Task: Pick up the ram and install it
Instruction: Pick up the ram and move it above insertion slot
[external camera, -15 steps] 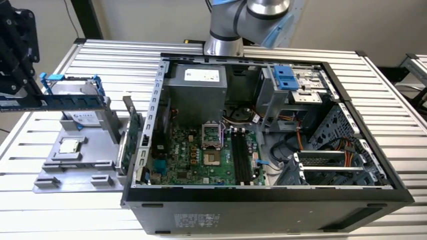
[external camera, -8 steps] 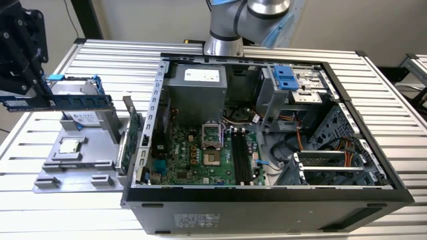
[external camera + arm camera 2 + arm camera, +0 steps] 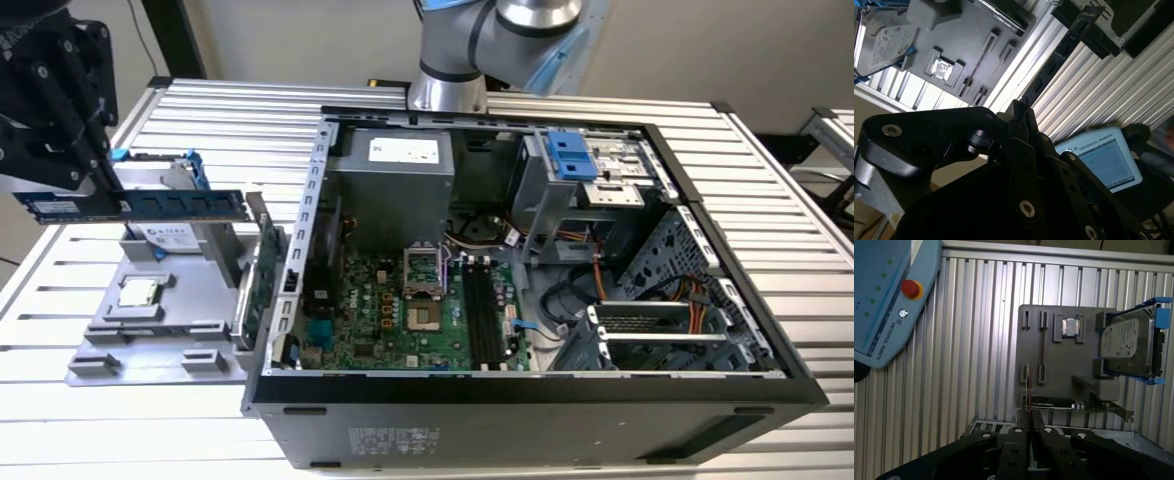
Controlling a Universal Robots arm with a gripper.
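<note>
At the exterior view's left, the gripper (image 3: 64, 192) is clamped near the middle of the ram (image 3: 160, 205), which hangs level in the air above a grey tray (image 3: 167, 335). Well to the right sits the open computer case (image 3: 534, 410), with long black slots (image 3: 483, 315) on its board. The stick looks light, stiff and fragile, so it is best pinched by its flat faces near the middle.

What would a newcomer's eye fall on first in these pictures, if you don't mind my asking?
Most striking is the open computer case in the middle of the exterior view, its green motherboard exposed. At the exterior view's upper left, the black gripper holds the ram level above a grey fixture tray carrying a hard drive.
</note>
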